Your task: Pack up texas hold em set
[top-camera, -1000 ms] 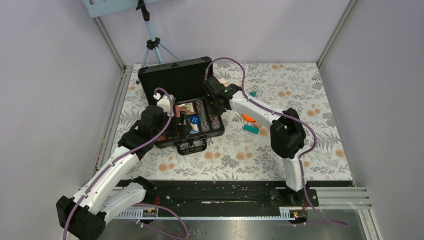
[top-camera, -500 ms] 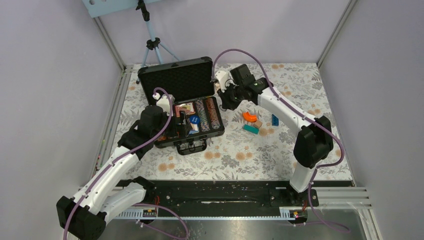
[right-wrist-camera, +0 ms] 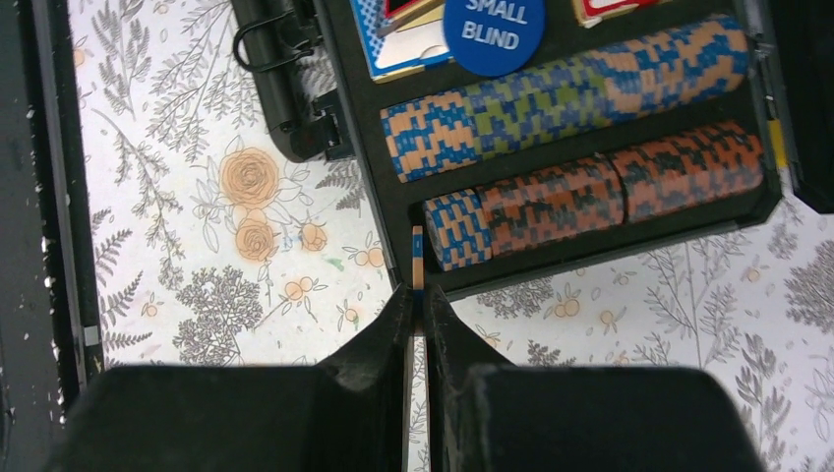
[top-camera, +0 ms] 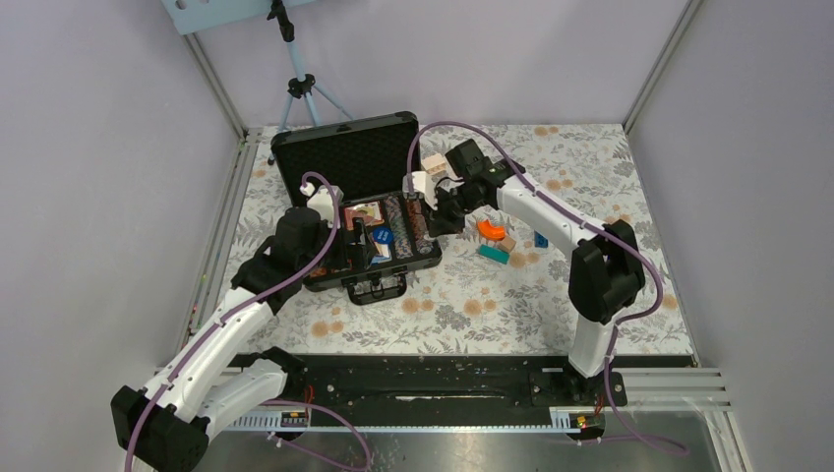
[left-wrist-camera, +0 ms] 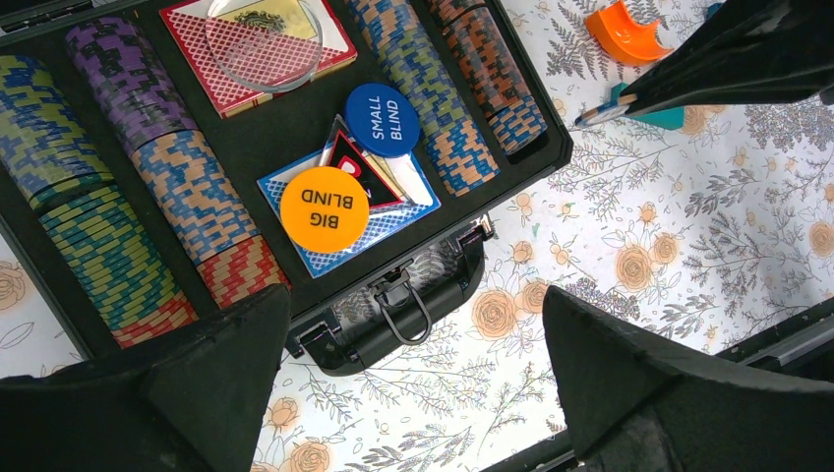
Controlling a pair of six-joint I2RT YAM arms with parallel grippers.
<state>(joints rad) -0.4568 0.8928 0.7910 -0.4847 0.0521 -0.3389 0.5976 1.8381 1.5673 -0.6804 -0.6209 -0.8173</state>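
Right hand (right-wrist-camera: 417,295) brings one chip (right-wrist-camera: 417,258) edge-on to the corner of the open briefcase (top-camera: 339,162) — a narrow target.

The right hand's fingers are nearly closed, pinching the chip by its lower edge. The chip stands over the black rim, just beside the end of the outer chip row (right-wrist-camera: 590,192), not clearly over the slot. The briefcase lies open on the table (right-wrist-camera: 246,177) with its rows looking almost full. Released here, the chip could strike the rim and roll off onto the table. Pushed in against a tightly packed row, it may ride up proud and foul the lid later. The thin pinch could also let it twist. The left hand (left-wrist-camera: 415,295) hangs spread wide over the handle side, holding nothing — no help if the case shifts.
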